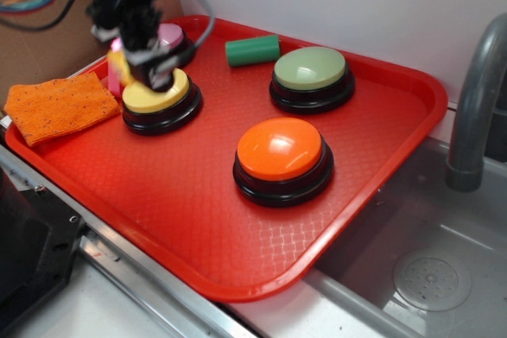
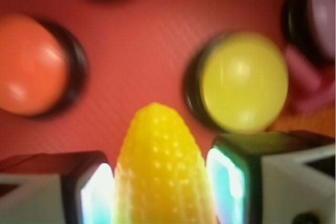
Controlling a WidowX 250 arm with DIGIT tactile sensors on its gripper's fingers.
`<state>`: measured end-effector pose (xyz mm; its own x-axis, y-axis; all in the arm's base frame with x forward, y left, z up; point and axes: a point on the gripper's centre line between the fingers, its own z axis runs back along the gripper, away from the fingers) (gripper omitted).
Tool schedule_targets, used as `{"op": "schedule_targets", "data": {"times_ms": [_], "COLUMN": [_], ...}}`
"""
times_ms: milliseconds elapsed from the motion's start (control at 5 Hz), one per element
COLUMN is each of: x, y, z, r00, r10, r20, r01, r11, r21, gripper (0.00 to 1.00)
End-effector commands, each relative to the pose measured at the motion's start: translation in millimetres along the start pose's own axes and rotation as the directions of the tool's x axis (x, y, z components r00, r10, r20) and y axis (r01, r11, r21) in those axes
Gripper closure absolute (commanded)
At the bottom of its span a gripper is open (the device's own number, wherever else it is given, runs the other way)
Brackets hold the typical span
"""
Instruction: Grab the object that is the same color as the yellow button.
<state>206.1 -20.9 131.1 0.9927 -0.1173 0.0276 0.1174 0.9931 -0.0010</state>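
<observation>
Arm reaches down from upper left, tool (image 1: 150,69) above yellow button (image 1: 161,93), blurred. Wrist view: tool (image 2: 160,187) clamped on corn cob (image 2: 160,171), 2 pads (image 2: 97,192) pressing its sides, tapered tip pointing outward. Cob bright yellow, bumpy kernel rows. Button: glossy pale-yellow dome, black base, on red textured tray (image 1: 190,195).

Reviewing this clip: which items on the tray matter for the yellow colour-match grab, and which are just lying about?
Belongs to the job:
- yellow button
- toy corn, between the jaws of the gripper

Lying about:
- orange button
- green button
- pink button
- green cylinder
- orange cloth
- red tray
</observation>
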Motion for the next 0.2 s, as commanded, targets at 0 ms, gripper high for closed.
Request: {"op": "schedule_targets", "data": {"times_ms": [0], "x": [10.7], "y": [3.2], "z": [11.9], "r00": [0.998], "r10": [-0.010], "r20": [-0.067], "r01": [0.009], "r11": [1.000], "r21": [-0.021], "gripper": [1.00]}}
